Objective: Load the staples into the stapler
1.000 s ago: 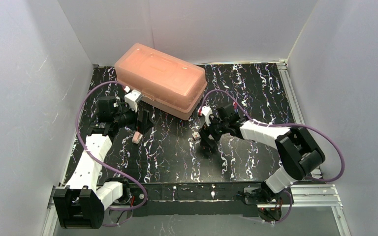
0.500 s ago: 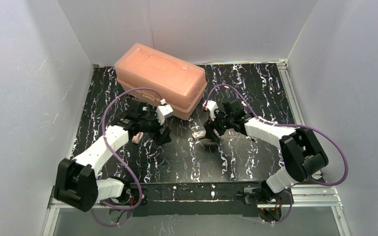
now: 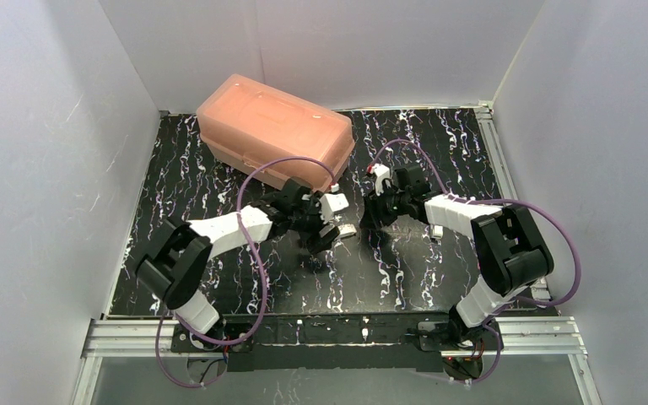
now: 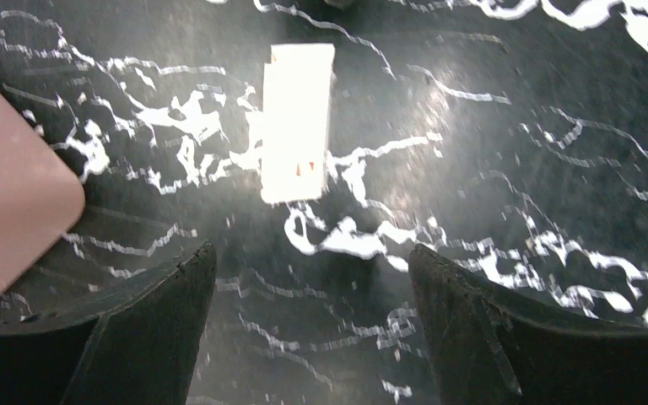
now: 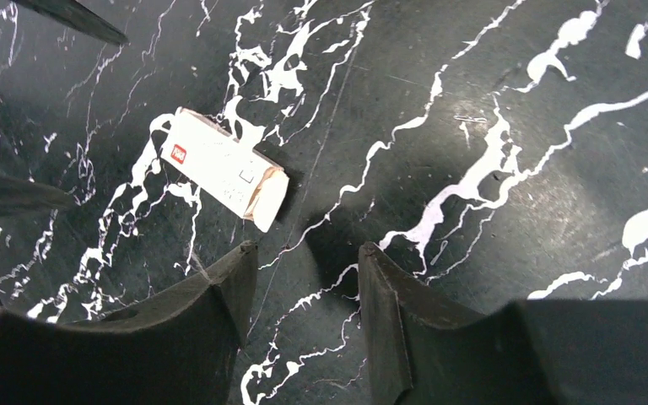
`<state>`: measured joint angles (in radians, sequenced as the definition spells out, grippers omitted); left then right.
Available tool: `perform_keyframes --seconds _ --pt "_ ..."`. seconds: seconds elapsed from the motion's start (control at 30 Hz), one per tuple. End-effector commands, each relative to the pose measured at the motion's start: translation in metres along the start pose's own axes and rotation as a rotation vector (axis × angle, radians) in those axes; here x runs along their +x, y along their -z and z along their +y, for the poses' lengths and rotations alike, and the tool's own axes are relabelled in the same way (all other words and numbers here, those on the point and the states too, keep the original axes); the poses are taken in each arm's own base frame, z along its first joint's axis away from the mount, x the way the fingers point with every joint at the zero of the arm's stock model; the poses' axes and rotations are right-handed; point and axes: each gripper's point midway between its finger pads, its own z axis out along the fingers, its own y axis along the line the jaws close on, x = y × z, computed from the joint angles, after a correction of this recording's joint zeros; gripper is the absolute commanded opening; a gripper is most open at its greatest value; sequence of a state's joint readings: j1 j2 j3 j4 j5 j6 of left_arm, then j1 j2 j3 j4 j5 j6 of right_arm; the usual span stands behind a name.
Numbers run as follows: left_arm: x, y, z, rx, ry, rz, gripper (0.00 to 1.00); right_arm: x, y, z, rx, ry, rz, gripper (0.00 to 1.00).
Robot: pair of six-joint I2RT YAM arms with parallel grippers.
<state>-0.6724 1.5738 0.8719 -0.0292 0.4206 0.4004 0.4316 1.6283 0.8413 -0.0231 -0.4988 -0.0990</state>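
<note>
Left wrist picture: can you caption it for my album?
Open left gripper hovers near a white box on the black table.

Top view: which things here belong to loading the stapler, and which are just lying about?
For the job:
- small white staple box
- left end effector and right end effector, both open and empty, flanking the box

Lying about:
- closed pink plastic case at the back

The small white object under the right arm may be the stapler.

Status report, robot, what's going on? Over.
Left gripper open, empty. Right gripper open, empty. Staple box loose on table between them. Pink case behind, not blocking.
</note>
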Motion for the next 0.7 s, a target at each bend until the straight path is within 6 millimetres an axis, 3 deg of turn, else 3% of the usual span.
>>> perform_keyframes --seconds 0.0,0.23,0.67 --pt "-0.027 -0.02 0.023 -0.114 -0.016 -0.021 0.82 -0.015 0.0 -0.004 -0.008 -0.072 -0.061 0.54" --pt "-0.036 -0.044 0.03 -0.11 -0.015 0.011 0.68 -0.009 -0.008 -0.004 -0.048 -0.17 -0.043 0.52" --pt "-0.011 -0.056 0.011 -0.012 -0.001 0.062 0.51 -0.002 -0.024 0.003 -0.133 -0.268 -0.031 0.5"
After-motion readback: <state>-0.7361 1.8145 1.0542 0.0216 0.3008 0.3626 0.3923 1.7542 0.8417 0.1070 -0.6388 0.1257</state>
